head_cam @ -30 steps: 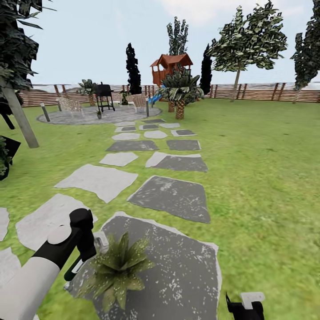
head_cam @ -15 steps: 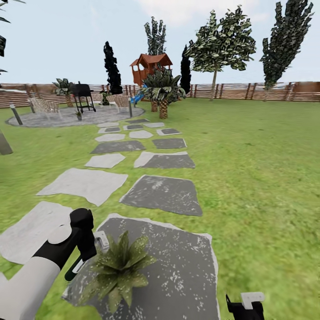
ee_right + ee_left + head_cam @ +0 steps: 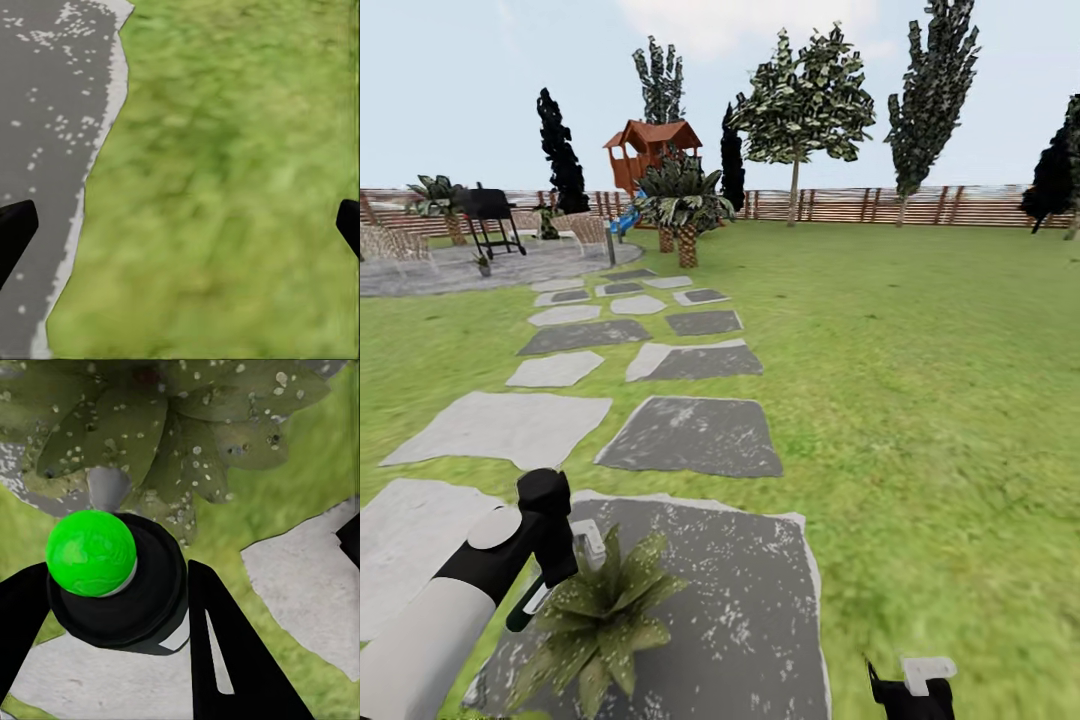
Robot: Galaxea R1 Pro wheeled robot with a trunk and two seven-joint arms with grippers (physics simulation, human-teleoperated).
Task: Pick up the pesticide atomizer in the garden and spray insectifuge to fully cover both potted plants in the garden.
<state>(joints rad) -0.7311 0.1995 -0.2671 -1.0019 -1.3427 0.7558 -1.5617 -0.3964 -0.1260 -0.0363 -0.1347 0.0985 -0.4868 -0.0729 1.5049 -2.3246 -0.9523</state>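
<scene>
Head view: the left gripper (image 3: 555,585) holds the pesticide atomizer (image 3: 530,608) beside a speckled potted plant (image 3: 595,622) on a dark paving slab (image 3: 750,620). Left wrist view: black fingers (image 3: 225,645) clench the green-topped bottle. Right wrist view: the right gripper (image 3: 180,225) spreads empty over grass (image 3: 240,187).

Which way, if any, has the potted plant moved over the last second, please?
No. The potted plant sits at the same corner of its dark stone slab; the camera turned.

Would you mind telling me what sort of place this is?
A back garden, most likely: a lawn crossed by stepping stones, a wooden fence, and a playhouse beside a patio.
</scene>
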